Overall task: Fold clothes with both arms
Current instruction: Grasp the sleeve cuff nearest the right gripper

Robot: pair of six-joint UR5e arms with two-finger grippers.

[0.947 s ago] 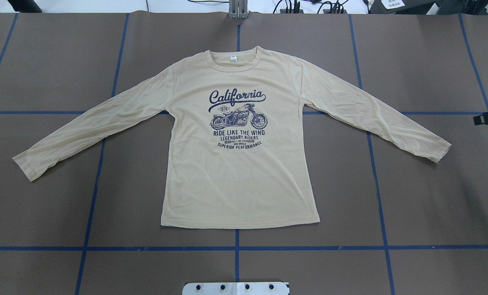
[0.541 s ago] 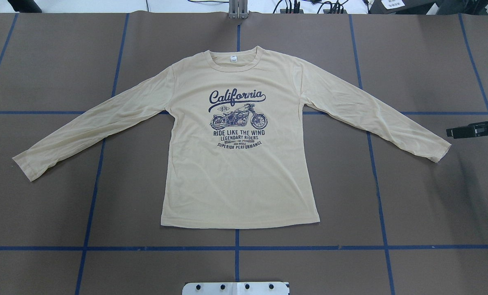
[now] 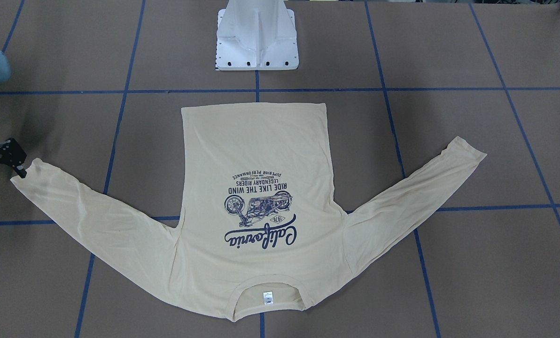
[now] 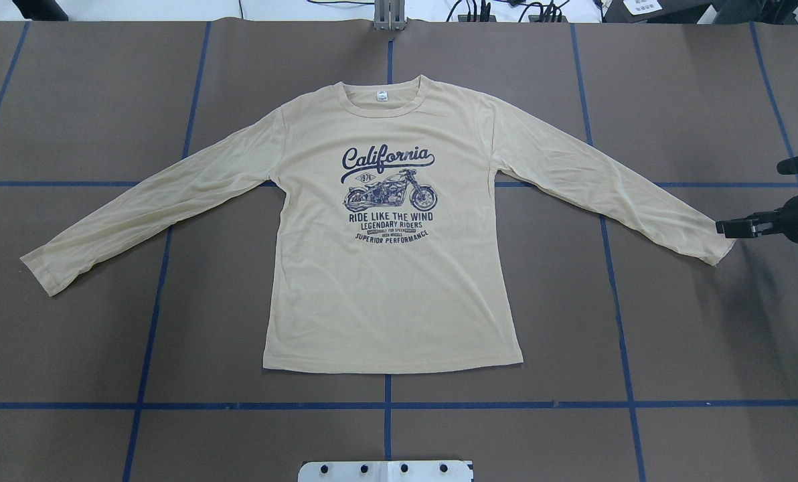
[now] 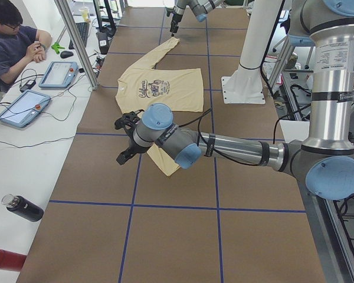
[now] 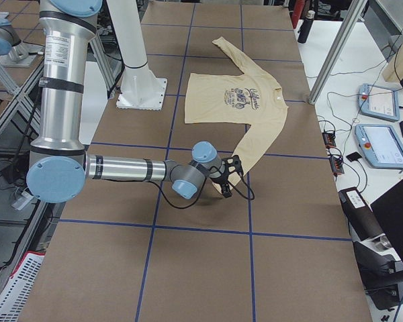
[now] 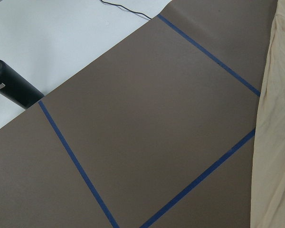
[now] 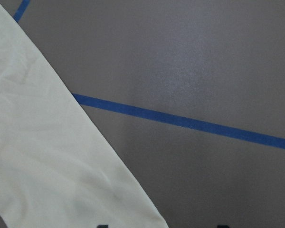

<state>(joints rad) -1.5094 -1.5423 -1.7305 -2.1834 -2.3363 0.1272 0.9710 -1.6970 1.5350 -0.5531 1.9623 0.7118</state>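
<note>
One cuff (image 4: 715, 246) of the T-shirt (image 4: 392, 281) lies just beside the right claw (image 4: 750, 196).

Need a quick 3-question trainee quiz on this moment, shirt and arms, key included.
1. True or false: the T-shirt lies print side up, both sleeves spread flat on the table.
2. Which part of the shirt is the right end effector closest to? A) collar B) bottom hem C) a sleeve cuff
3. Short answer: how many folds does the shirt show?

Key: 1 true. 2 C, the cuff on the overhead view's right. 3 none.
</note>
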